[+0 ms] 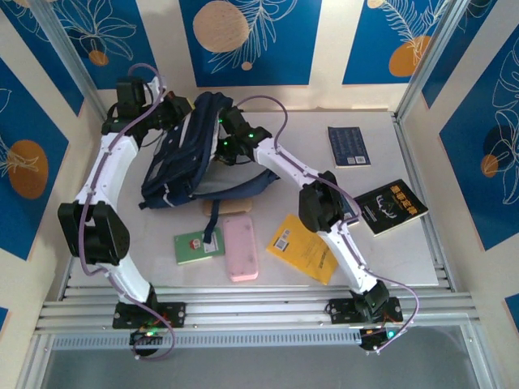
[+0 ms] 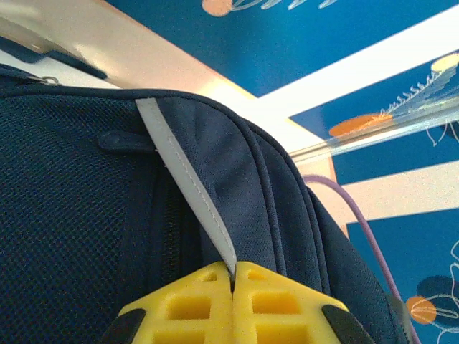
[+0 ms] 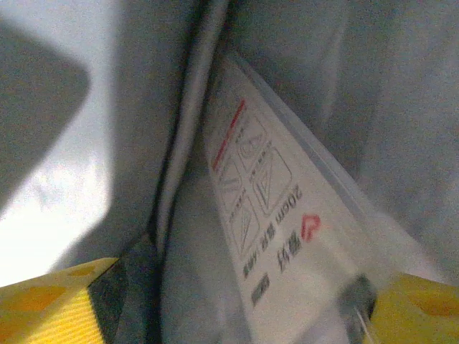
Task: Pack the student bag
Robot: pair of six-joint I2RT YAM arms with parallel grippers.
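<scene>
Left pincer point(image 2: 233, 278) clenched on student bag point(image 2: 72, 215) stripe point(image 2: 183, 179); right pincer point(image 3: 240, 304) released inside bag.

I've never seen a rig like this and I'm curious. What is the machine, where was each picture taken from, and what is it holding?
It is two robot arms, a left arm and a right arm, bolted at the near edge of a table. The overhead picture shows both reaching to the student bag. On it lie a pink case, a green card, a yellow booklet, a black book and a dark blue book. The other pictures come from wrist cameras. The left gripper, shut, pinches the bag's pale grey strip. The right gripper is inside the bag, jaws apart, facing a printed packet.
</scene>
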